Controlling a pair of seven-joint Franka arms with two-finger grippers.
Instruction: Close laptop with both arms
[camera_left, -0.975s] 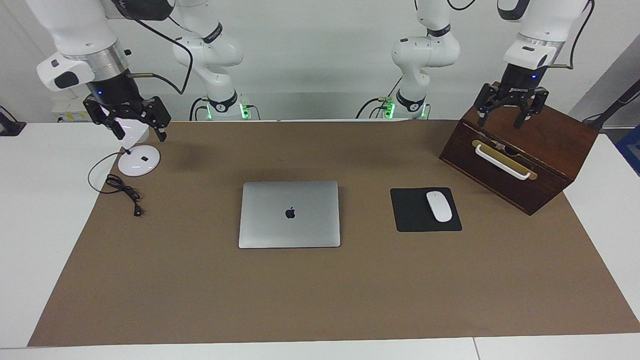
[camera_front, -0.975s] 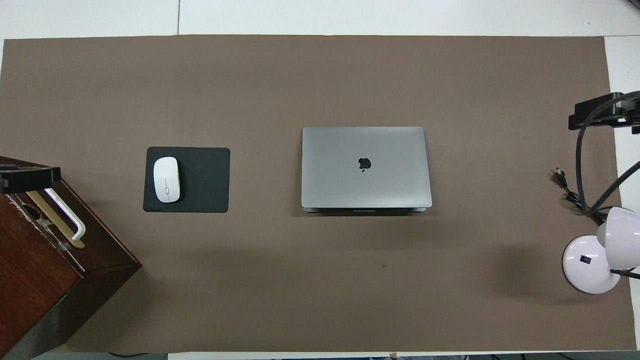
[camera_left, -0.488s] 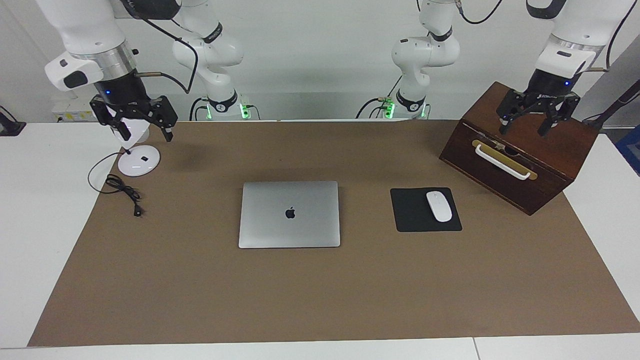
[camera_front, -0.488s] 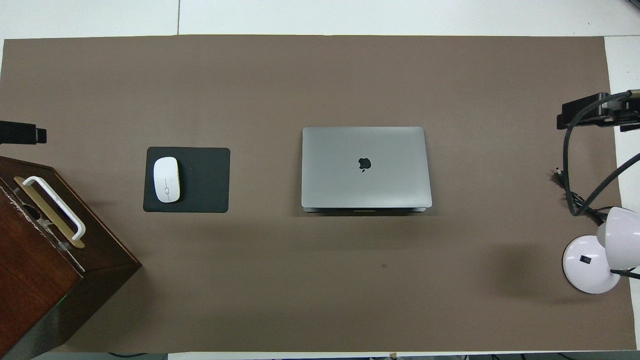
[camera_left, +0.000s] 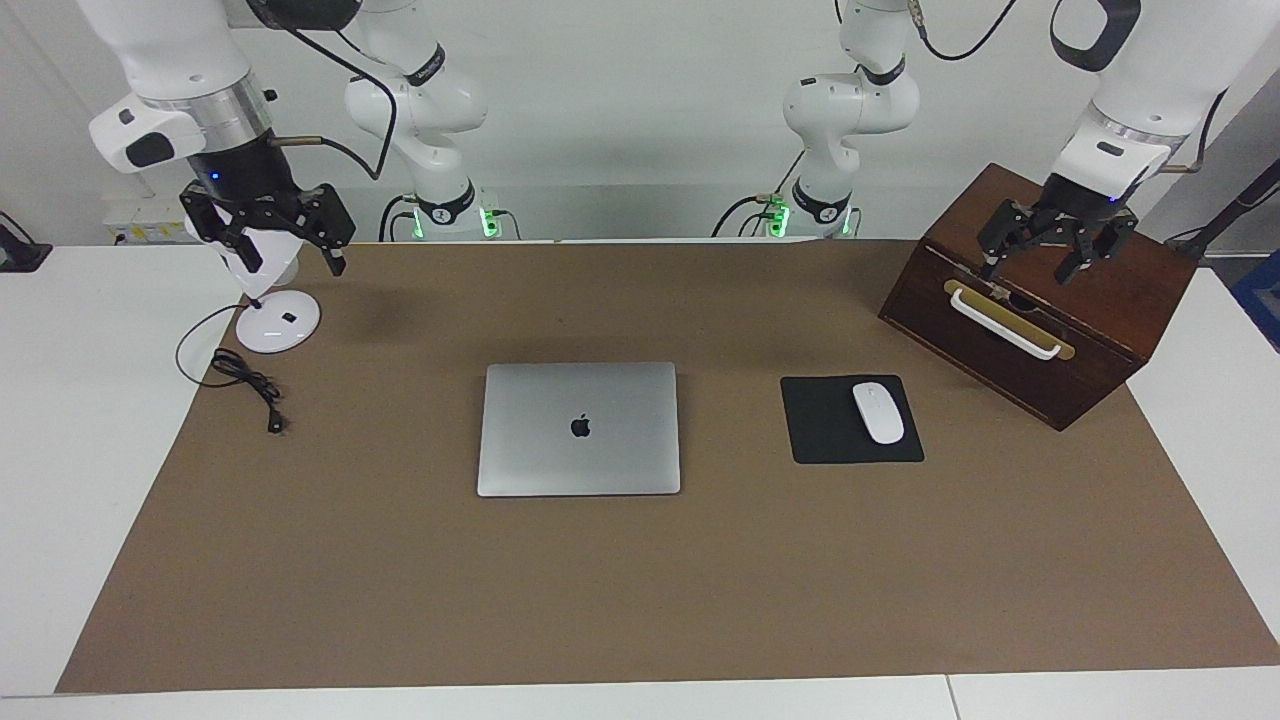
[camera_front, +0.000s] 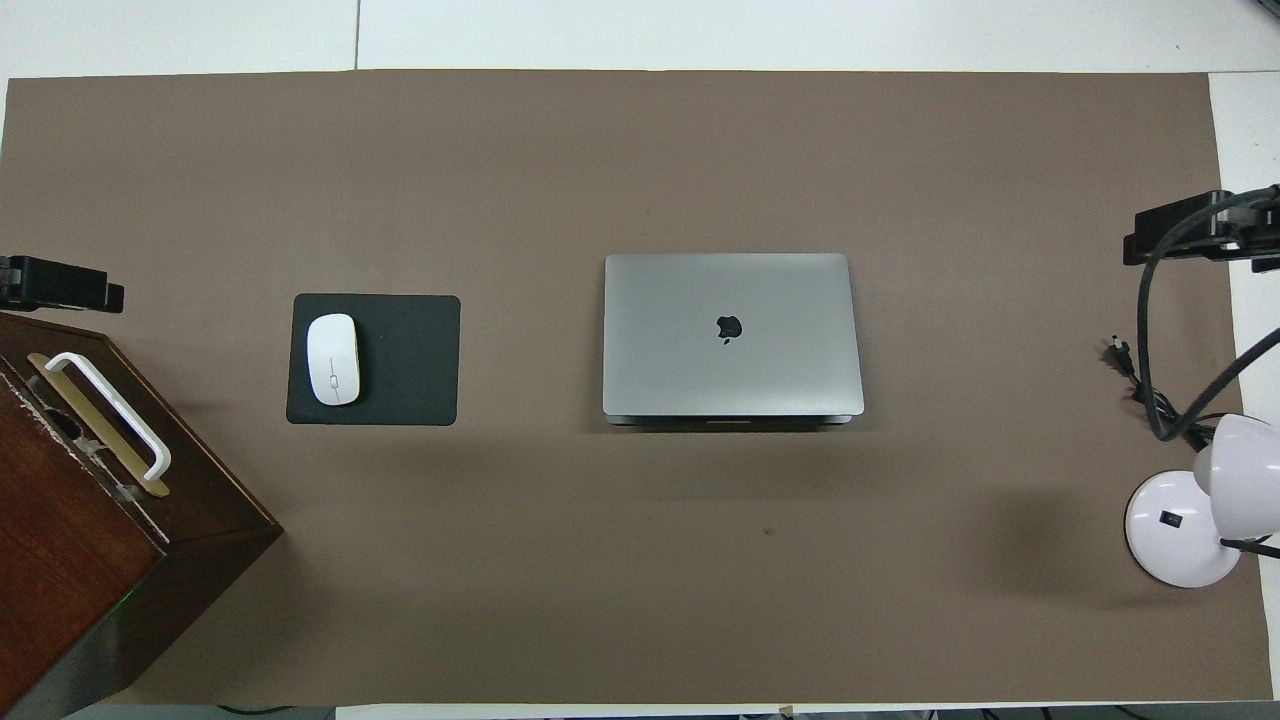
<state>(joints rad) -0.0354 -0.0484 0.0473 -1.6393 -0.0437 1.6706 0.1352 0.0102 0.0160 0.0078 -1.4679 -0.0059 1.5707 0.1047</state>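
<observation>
The silver-grey laptop (camera_left: 578, 428) lies flat with its lid shut, the apple logo up, in the middle of the brown mat; it also shows in the overhead view (camera_front: 730, 335). My left gripper (camera_left: 1030, 270) is open and empty, up in the air over the wooden box. Only its tip shows in the overhead view (camera_front: 60, 285). My right gripper (camera_left: 288, 262) is open and empty, up in the air over the white lamp. Its tip shows in the overhead view (camera_front: 1190, 228). Both grippers are well away from the laptop.
A dark wooden box (camera_left: 1100, 300) with a white handle (camera_left: 1003, 323) stands at the left arm's end. A white mouse (camera_left: 878, 412) lies on a black mouse pad (camera_left: 825, 425) beside the laptop. A white lamp (camera_left: 278, 320) and its black cable (camera_left: 245, 380) are at the right arm's end.
Both grippers have shifted a little in the air over the box and the lamp. The laptop has not moved and its lid has stayed shut.
</observation>
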